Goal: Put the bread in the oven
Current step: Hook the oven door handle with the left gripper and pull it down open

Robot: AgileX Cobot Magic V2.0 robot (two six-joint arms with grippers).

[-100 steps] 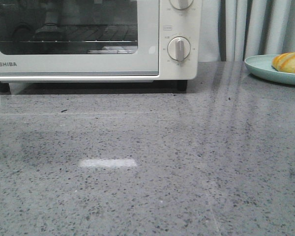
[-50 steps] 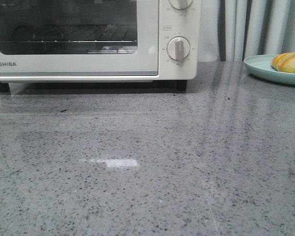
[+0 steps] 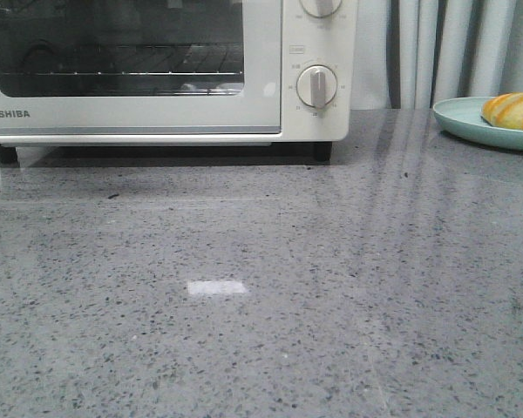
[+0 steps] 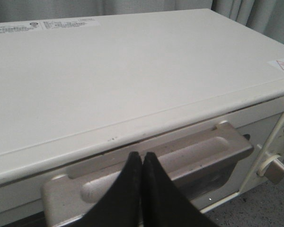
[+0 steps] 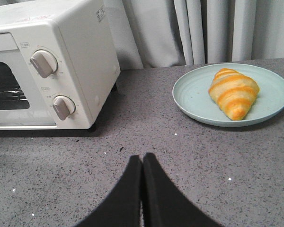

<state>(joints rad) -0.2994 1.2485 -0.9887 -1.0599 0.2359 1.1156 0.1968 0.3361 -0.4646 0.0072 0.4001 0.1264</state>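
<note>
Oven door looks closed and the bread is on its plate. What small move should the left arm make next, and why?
Probably open the left gripper and ease it down onto the door handle. The oven door is shut, the bread sits untouched on the plate, and the left gripper hovers closed just above the handle, so the door likely comes first. The right gripper is closed and empty.
</note>
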